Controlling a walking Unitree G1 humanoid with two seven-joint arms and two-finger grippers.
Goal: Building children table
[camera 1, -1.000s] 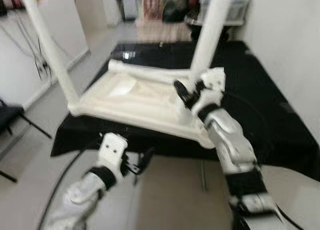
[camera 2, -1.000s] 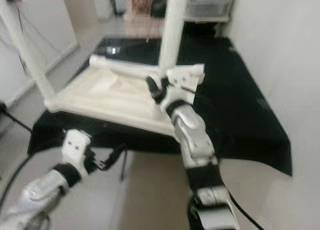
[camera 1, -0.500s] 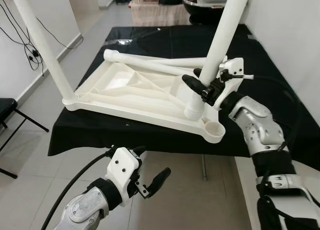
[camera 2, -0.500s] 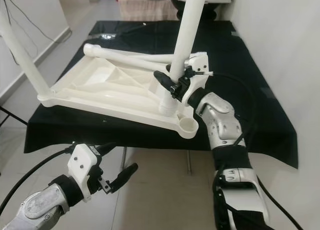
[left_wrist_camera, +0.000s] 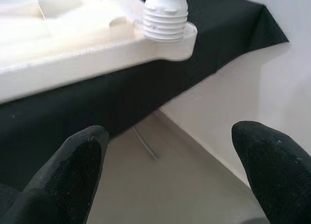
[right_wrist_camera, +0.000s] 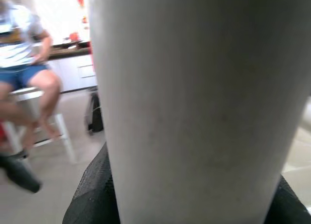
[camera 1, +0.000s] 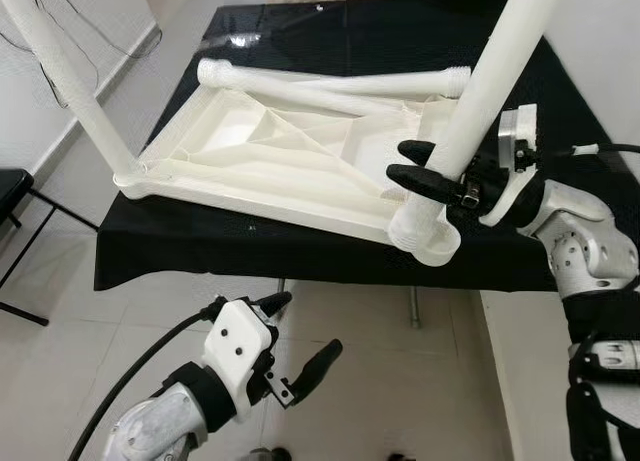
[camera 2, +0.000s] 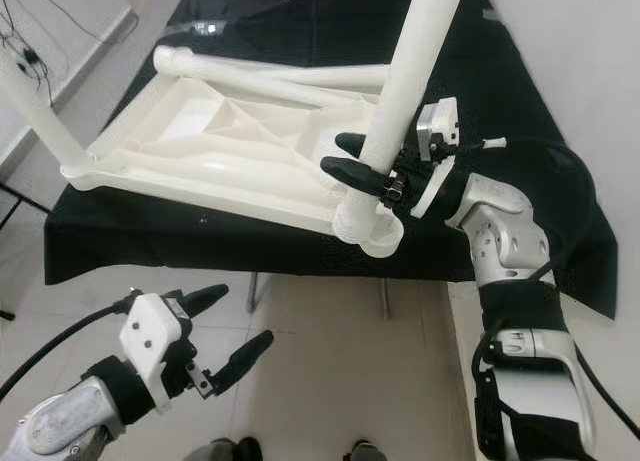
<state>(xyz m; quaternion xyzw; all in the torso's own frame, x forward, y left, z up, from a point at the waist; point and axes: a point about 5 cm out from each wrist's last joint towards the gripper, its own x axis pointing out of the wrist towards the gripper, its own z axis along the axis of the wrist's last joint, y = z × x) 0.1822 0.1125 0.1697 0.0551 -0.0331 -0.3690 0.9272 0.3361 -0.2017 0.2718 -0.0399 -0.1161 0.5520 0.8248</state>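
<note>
Leg (camera 1: 478, 106) now moved to the tabletop (camera 1: 280, 161) corner socket, right gripper (camera 1: 432, 177) clamped on it; left gripper (camera 1: 297, 343) apart; black cloth (camera 1: 330, 41), tiled floor (camera 1: 400, 381).

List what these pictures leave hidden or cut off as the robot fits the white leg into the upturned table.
- Leg: top cut off by head views' upper edge.
- Corner socket: thread depth hidden by the leg's ribbed end.
- Right hand: far finger hidden behind the leg.
- Right wrist view: leg blocks the table.

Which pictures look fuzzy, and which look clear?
Left and right eye views: clear, the table leg and black cloth look crisp. Left wrist view: the tabletop is a bit soft. Right wrist view: fuzzy, with the person behind blurred.
</note>
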